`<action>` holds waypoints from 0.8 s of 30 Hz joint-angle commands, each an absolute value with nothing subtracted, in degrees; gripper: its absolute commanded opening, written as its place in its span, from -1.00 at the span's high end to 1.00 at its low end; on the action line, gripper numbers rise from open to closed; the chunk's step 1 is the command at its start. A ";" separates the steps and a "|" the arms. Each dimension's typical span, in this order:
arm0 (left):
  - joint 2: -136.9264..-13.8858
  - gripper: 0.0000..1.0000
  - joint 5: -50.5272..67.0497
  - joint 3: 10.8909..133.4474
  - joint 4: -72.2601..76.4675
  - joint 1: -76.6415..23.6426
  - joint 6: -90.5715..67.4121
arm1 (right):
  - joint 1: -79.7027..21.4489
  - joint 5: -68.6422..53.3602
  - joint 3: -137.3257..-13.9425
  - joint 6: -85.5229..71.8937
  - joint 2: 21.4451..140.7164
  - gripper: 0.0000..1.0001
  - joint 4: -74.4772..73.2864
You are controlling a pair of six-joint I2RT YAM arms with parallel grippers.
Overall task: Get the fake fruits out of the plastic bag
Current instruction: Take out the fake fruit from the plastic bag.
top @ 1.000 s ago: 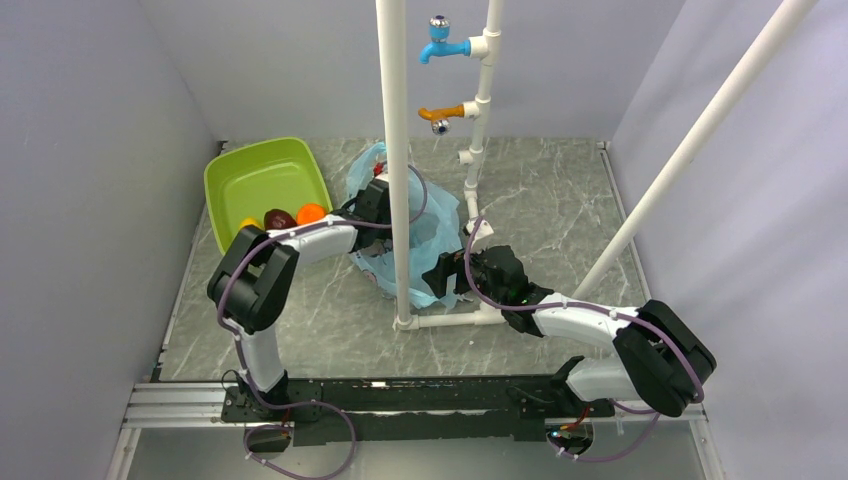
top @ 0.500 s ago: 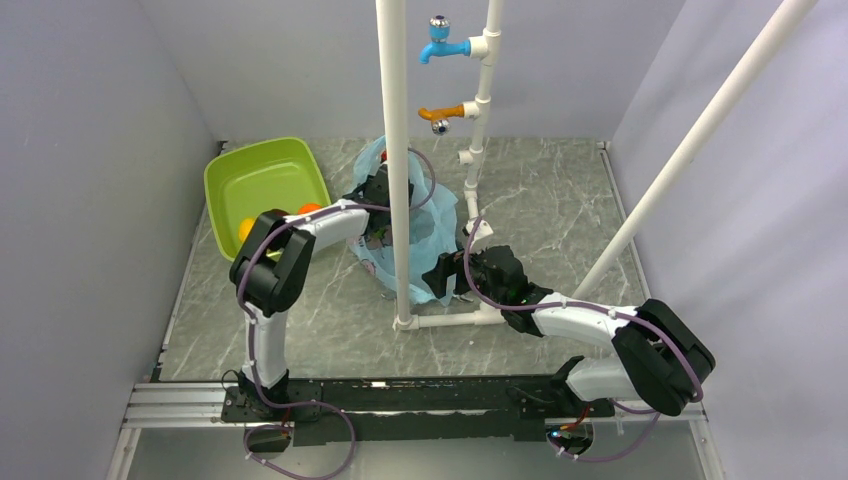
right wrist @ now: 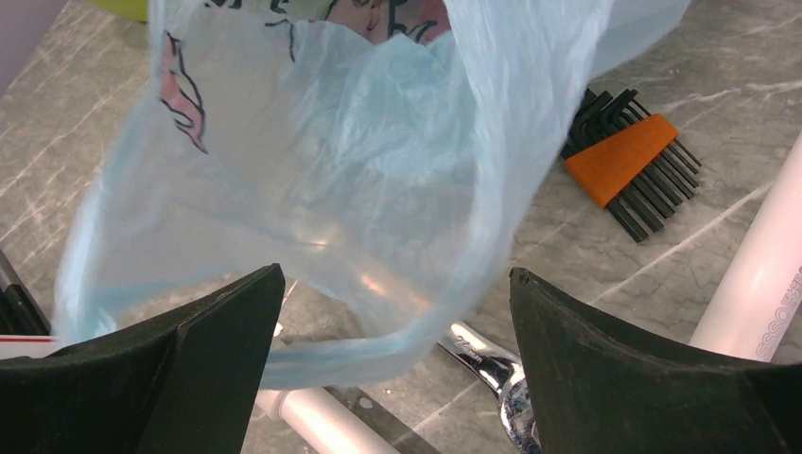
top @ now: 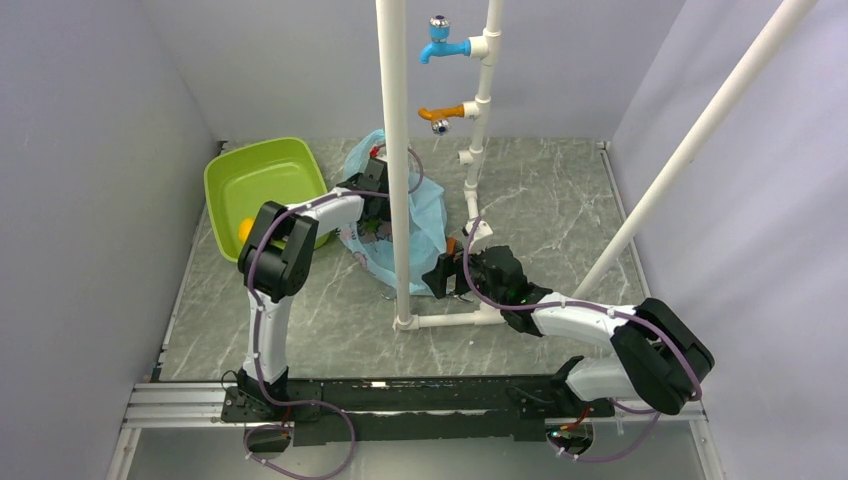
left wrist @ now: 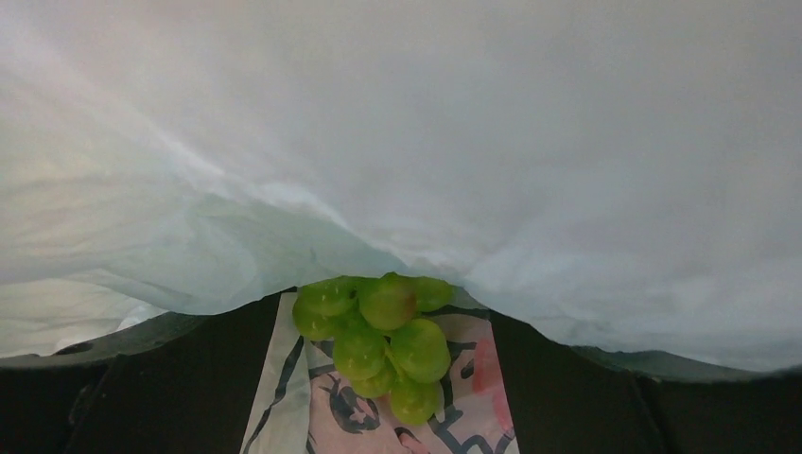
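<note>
The light-blue plastic bag (top: 425, 215) lies crumpled by the white upright pipe. My left gripper (top: 373, 212) is inside its mouth. In the left wrist view the green grape bunch (left wrist: 378, 336) lies on the bag's printed panel (left wrist: 312, 407) between my open left fingers (left wrist: 170, 388), under draped plastic (left wrist: 397, 142). The yellow fruit (top: 245, 229) lies in the lime-green tray; the red-purple and orange fruits are hidden under my left arm. My right gripper (top: 441, 274) is open; the bag's lower edge (right wrist: 378, 352) hangs between its fingers (right wrist: 170, 369).
The lime-green tray (top: 262, 172) stands at the back left. A white pipe frame (top: 397, 150) with blue and orange taps rises mid-table, its base pipe (top: 450, 320) near my right gripper. An orange-and-black hex key set (right wrist: 624, 156) and a steel wrench (right wrist: 496, 378) lie by the bag.
My left arm has moved toward the back inside the bag's mouth. The bag has been pulled back and left, away from my right gripper. The right arm has not moved.
</note>
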State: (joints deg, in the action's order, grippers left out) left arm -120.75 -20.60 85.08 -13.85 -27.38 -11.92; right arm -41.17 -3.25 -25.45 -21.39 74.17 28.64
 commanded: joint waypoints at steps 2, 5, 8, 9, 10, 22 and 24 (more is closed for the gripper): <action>-123.14 -0.47 -17.68 90.21 -16.54 -26.32 -12.68 | -41.04 -3.25 -27.74 -20.65 74.81 -0.84 30.42; -122.80 -0.19 -17.27 89.49 -16.03 -26.24 -12.55 | -41.05 -3.30 -27.69 -20.65 74.88 -0.84 30.50; -121.41 0.09 -16.69 87.81 -14.05 -26.28 -11.42 | -41.05 -3.34 -27.71 -20.65 74.88 -0.84 30.51; -120.96 0.18 -16.83 87.32 -13.82 -26.28 -11.16 | -41.09 -3.32 -27.69 -20.65 74.87 -0.84 30.51; -120.36 0.24 -17.03 86.97 -13.74 -26.27 -11.09 | -41.01 -3.34 -27.71 -20.65 74.82 -0.84 30.52; -110.57 0.68 -13.03 79.70 -12.97 -26.42 -12.57 | -41.07 -3.33 -27.56 -20.74 74.26 -0.84 30.49; -108.59 0.72 -11.70 77.73 -12.87 -26.62 -13.47 | -41.07 -3.50 -27.58 -20.74 74.19 -0.84 30.50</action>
